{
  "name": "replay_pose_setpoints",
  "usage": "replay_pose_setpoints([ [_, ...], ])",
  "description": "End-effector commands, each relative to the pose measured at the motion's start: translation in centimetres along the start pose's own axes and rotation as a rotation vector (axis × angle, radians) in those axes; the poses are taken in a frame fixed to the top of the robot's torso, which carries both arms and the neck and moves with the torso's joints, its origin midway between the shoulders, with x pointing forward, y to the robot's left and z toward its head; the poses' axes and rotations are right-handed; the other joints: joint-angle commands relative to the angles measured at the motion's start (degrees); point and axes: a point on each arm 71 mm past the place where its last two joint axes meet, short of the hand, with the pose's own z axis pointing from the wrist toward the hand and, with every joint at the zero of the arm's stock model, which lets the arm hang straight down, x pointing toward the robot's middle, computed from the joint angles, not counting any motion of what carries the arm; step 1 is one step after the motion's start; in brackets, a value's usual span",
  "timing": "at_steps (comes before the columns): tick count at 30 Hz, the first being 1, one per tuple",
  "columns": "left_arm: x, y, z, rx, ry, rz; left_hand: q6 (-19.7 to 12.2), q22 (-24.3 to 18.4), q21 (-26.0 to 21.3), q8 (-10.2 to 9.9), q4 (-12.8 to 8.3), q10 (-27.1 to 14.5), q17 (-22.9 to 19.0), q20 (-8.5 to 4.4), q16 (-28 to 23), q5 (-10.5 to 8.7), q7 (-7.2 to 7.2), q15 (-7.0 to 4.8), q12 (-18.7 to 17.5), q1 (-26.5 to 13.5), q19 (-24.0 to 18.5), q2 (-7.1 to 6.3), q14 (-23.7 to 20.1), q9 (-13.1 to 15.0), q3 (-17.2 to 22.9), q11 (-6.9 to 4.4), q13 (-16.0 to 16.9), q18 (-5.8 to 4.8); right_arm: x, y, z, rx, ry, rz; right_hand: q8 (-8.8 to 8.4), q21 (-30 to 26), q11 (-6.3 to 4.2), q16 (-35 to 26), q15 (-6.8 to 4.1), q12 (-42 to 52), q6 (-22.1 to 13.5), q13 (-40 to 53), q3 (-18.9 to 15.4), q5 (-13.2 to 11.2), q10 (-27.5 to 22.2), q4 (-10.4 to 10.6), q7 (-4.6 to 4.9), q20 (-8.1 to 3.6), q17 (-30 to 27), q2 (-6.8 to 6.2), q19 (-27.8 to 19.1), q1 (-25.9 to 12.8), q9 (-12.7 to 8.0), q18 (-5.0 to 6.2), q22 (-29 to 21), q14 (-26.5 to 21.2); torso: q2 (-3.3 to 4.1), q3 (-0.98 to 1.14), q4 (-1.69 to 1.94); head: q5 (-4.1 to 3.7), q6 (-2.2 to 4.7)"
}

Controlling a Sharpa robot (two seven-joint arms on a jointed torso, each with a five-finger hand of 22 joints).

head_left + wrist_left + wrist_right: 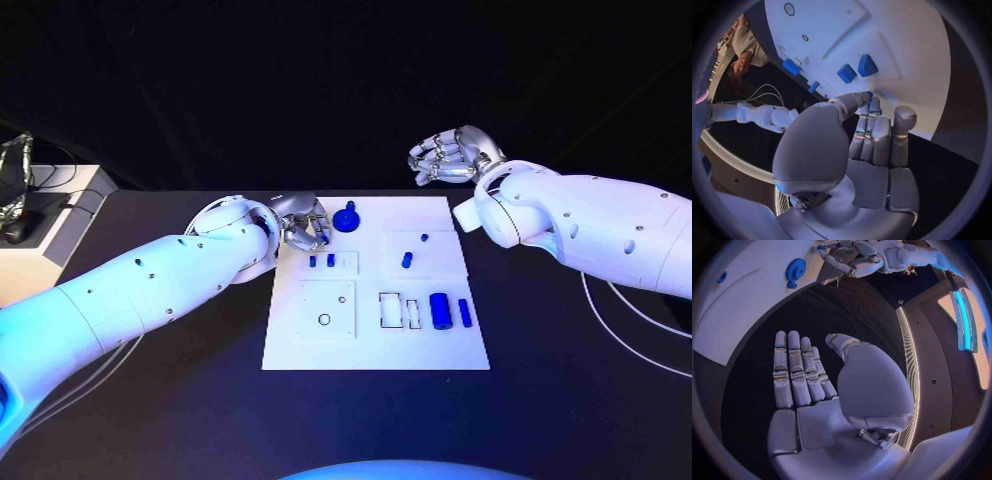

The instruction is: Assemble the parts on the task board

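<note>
Task board (pixel 378 345), a white plate, lies mid-desk with small blue parts (pixel 440 311) scattered across it and a blue gear (pixel 346 215) near its far edge. The left hand (pixel 304 228) hovers at the board's far left corner beside the gear, fingers (pixel 873 132) curled in; they most likely grip a small blue part. The right hand (pixel 451 156) hangs beyond the board, fingers released, empty. Next, seemingly, the left hand closes again on the small part at its fingertips.
</note>
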Motion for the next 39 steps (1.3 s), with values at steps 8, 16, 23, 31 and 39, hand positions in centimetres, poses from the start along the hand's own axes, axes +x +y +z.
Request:
replay_pose_setpoints([
  [8, 0.5, -0.1, 0.1, 0.001, 0.031, 0.017, 0.2, 0.0, 0.0, -0.2, -0.3, 0.5, -0.4, 0.23, -0.1, -0.44, 0.16, 0.07, -0.3, -0.6, 0.1, 0.13, -0.3, 0.1, -0.2, -0.02, 0.0, -0.34, 0.2, 0.1, 0.0, -0.016, 0.016, -0.003, -0.17, 0.1, 0.00, -0.2, 0.02, -0.3, 0.3, -0.1, 0.1, 0.3, 0.3, -0.1, 0.30, -0.05, -0.1, -0.16, -0.3, -0.1, -0.1, 0.28, -0.1, 0.0, 0.04, -0.02, 0.01, -0.04, -0.17],
  [16, 0.9, 0.0, 0.1, -0.006, 0.054, 0.028, 0.0, -0.5, -0.4, -0.5, -0.3, 0.5, -0.7, 0.31, -0.2, -0.77, 0.17, 0.11, -0.9, -1.0, -0.5, -0.08, -0.6, 0.0, -0.5, 0.03, 0.0, -0.22, 0.2, 0.1, 0.0, -0.016, 0.016, -0.003, -0.30, 0.1, 0.01, -0.4, 0.03, -0.3, 0.3, -0.3, 0.2, 0.3, 0.4, -0.1, 0.31, -0.04, -0.1, -0.18, -0.2, -0.2, -0.1, 0.28, -0.3, 0.1, 0.02, -0.02, -0.02, -0.10, -0.29],
  [23, 1.5, 0.0, 0.2, -0.004, 0.079, 0.036, -0.3, -1.1, -1.0, -1.0, -0.1, 0.4, -0.7, 0.45, -0.2, -0.83, 0.08, 0.22, -1.8, -1.6, -1.1, -0.35, -0.8, -0.1, -1.0, 0.09, 0.0, -0.09, 0.1, 0.1, 0.0, -0.016, 0.016, -0.003, -0.30, 0.1, 0.01, -0.4, 0.03, -0.3, 0.3, -0.3, 0.2, 0.3, 0.4, -0.1, 0.31, -0.04, -0.1, -0.18, -0.2, -0.2, -0.1, 0.28, -0.3, 0.1, 0.08, -0.03, -0.07, -0.26, -0.36],
  [31, 1.7, 0.1, 0.2, -0.005, 0.082, 0.040, -0.3, -1.1, -1.0, -1.0, -0.1, 0.5, -0.9, 0.46, -0.2, -0.83, 0.06, 0.22, -1.8, -1.6, -1.1, -0.31, -0.9, 0.0, -1.1, 0.06, 0.1, -0.10, 0.1, 0.1, 0.0, -0.015, 0.015, -0.003, -0.30, 0.1, 0.01, -0.4, 0.03, -0.3, 0.3, -0.3, 0.2, 0.3, 0.4, -0.1, 0.31, -0.04, -0.1, -0.18, -0.2, -0.2, -0.1, 0.28, -0.3, 0.1, -0.01, 0.00, 0.09, -0.38, -0.48],
  [39, 1.7, 0.2, 0.1, -0.008, 0.075, 0.040, -0.3, -1.2, -1.1, -1.1, -0.1, 0.3, -0.5, 0.49, -0.1, -0.84, 0.01, 0.22, -2.1, -1.7, -1.2, -0.37, -0.7, 0.0, -1.2, 0.09, 0.1, -0.07, 0.1, 0.1, 0.0, -0.015, 0.016, -0.003, -0.30, 0.1, 0.01, -0.4, 0.03, -0.3, 0.3, -0.3, 0.2, 0.3, 0.4, -0.1, 0.31, -0.04, -0.1, -0.18, -0.2, -0.2, -0.1, 0.28, -0.3, 0.1, 0.06, 0.01, 0.07, -0.26, -0.53],
])
